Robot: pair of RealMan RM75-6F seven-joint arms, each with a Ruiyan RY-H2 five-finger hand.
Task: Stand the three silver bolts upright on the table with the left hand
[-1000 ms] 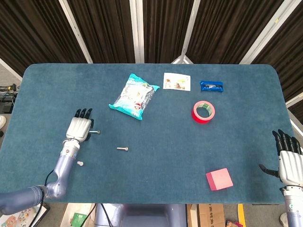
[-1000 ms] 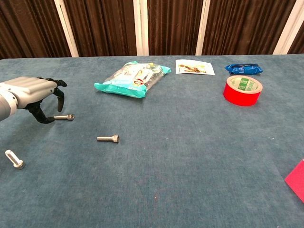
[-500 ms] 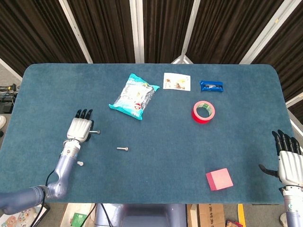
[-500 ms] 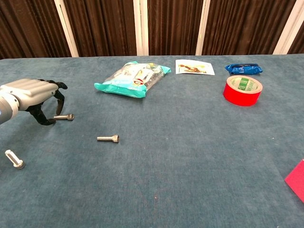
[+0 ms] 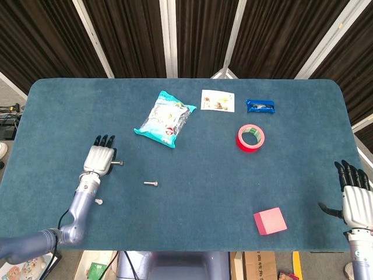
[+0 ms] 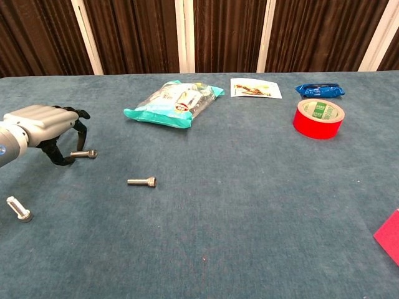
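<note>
3 silver bolts, left part of frame: bolt by fingers, middle bolt, both flat, near-edge bolt upright on its head. Left hand fingers curled down, thumb tip at first bolt's shank, not lifting. Right hand spread, lower right table edge. Open cloth mid-table.

left hand over bolt, fingers curled

Teal snack bag, card, blue packet, red tape roll, pink block
</note>
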